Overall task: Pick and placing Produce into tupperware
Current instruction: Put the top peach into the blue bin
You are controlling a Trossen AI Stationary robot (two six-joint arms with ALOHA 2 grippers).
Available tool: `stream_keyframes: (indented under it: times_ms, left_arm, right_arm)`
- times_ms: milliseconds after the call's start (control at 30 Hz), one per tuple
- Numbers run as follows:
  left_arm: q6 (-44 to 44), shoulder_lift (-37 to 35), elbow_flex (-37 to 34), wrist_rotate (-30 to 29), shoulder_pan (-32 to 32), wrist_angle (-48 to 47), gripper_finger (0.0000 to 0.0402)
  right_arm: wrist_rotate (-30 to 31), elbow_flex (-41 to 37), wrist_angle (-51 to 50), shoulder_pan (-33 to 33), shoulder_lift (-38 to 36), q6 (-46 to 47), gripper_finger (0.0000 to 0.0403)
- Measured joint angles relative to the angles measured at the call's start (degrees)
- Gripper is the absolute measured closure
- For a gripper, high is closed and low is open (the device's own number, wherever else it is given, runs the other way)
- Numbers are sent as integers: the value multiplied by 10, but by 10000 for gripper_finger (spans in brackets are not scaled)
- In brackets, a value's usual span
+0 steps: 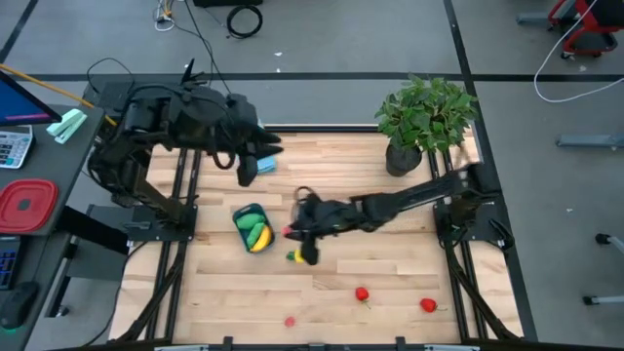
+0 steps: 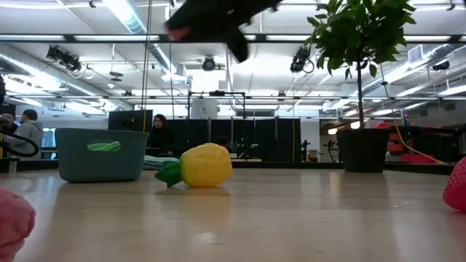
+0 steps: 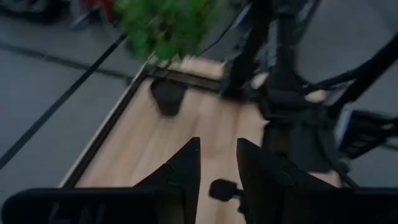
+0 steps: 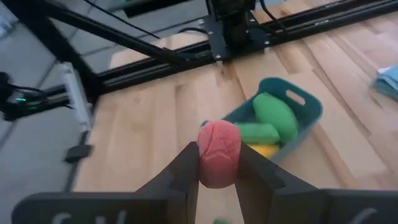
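Note:
The dark teal tupperware [image 1: 252, 227] stands left of the table's middle, with a yellow banana and green pieces [image 4: 273, 118] inside. My right gripper [image 4: 217, 150] is just right of it, raised, shut on a small red produce piece [image 4: 219, 152]. A yellow piece with a green stem [image 2: 200, 166] lies on the wood below that gripper. Three small red pieces [image 1: 362, 293] lie near the front edge. My left gripper [image 3: 219, 168] hangs high over the far left of the table, open, with nothing between its fingers. My right gripper pinches the red piece by its two opposite sides [image 4: 204, 155] between its two fingers. The fingers come from the table's right side, slanting downward. The piece is lifted clear of the table, sticking out past the fingertips [image 4: 244, 155].
A potted plant [image 1: 424, 117] stands at the far right corner. A light blue cloth [image 1: 265, 166] lies under the left arm. A red square container [image 1: 24, 205] sits on the side desk at left. Bare wood lies between the tupperware and the front edge.

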Motion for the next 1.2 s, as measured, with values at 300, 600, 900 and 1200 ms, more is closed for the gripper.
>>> stream_keyframes:
  times_ms: [300, 600, 900, 1200]
  left_arm:
    - [0, 4, -1, -73, 21, -47, 296]
    - [-1, 24, -1, -77, 39, -82, 297]
    - [0, 48, -1, -75, 41, -78, 297]
    - [7, 57, -1, -75, 46, -74, 297]
  right_arm:
    - [-29, 138, -3, -19, 187, -1, 314]
    - [-42, 180, -23, -22, 235, -7, 314]
    - [-41, 181, -83, -31, 233, 0, 301]
    - [-25, 181, -81, -33, 233, -23, 250]
